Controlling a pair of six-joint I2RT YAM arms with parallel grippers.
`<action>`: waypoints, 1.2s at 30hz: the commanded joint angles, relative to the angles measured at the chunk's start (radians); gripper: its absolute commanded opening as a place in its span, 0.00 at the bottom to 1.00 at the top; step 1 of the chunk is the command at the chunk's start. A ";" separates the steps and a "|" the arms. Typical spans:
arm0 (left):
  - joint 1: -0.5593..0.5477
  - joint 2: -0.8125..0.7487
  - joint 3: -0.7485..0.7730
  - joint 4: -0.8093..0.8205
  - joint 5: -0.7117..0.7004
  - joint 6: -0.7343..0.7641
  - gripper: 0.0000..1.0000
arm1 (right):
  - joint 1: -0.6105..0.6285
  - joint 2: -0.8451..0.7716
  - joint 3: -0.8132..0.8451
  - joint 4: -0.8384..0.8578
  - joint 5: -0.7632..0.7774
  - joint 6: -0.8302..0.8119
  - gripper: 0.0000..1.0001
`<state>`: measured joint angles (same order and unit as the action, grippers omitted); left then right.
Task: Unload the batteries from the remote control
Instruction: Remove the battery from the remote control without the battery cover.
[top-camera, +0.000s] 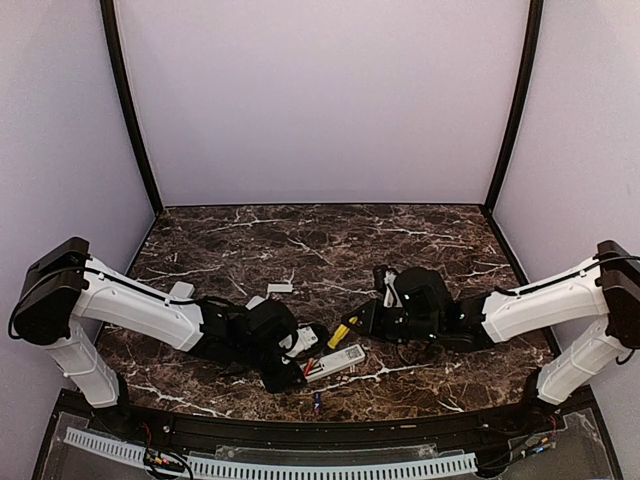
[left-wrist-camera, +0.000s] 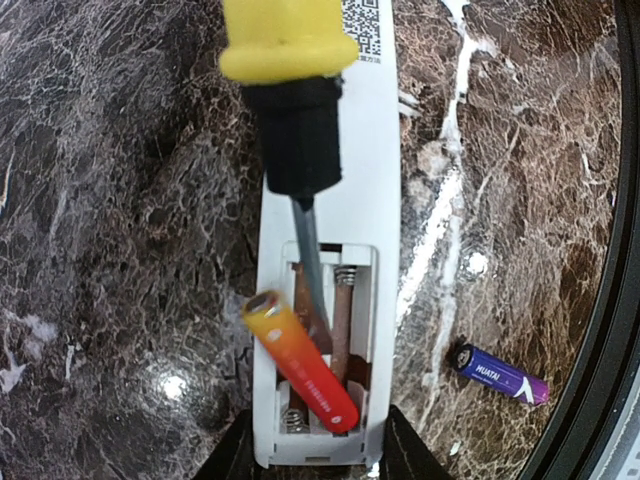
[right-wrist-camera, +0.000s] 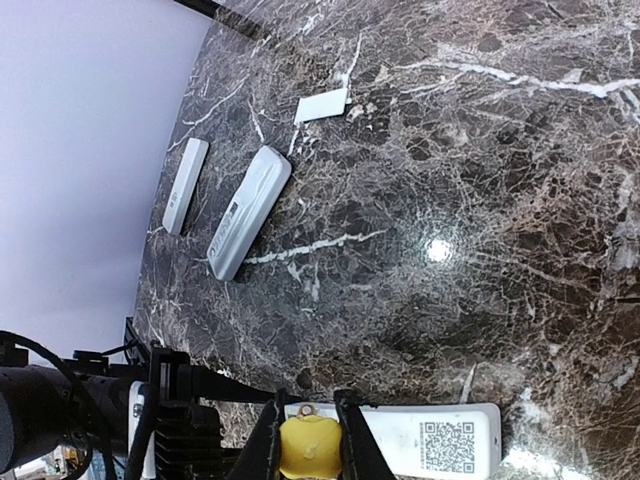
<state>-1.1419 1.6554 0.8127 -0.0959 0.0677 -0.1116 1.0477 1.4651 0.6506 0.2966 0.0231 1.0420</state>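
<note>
While screwdriver (left-wrist-camera: 295, 110) crosses remote (left-wrist-camera: 375, 150), battery (left-wrist-camera: 300, 360) tilts

Dark marble table (top-camera: 420, 235), pale walls (top-camera: 320, 100)

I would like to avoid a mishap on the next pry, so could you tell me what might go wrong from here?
1. The orange-red battery lies tilted, one end over the compartment wall of the remote; a hard pry with the screwdriver could fling it toward the table edge, where the blue battery already lies close.
2. The blade sits beside a contact spring and could bend it.
</note>
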 joint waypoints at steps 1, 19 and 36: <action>-0.005 0.008 0.014 -0.028 -0.003 0.008 0.31 | 0.006 -0.031 -0.040 0.105 0.047 0.045 0.00; -0.004 0.005 0.022 -0.032 -0.022 -0.006 0.31 | 0.005 0.063 0.014 0.185 -0.017 -0.001 0.00; 0.043 -0.219 -0.103 -0.008 -0.037 -0.134 0.77 | 0.006 0.120 0.081 0.168 -0.076 -0.035 0.00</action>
<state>-1.1141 1.5276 0.7464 -0.0990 0.0227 -0.2035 1.0473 1.5696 0.6991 0.4484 -0.0319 1.0279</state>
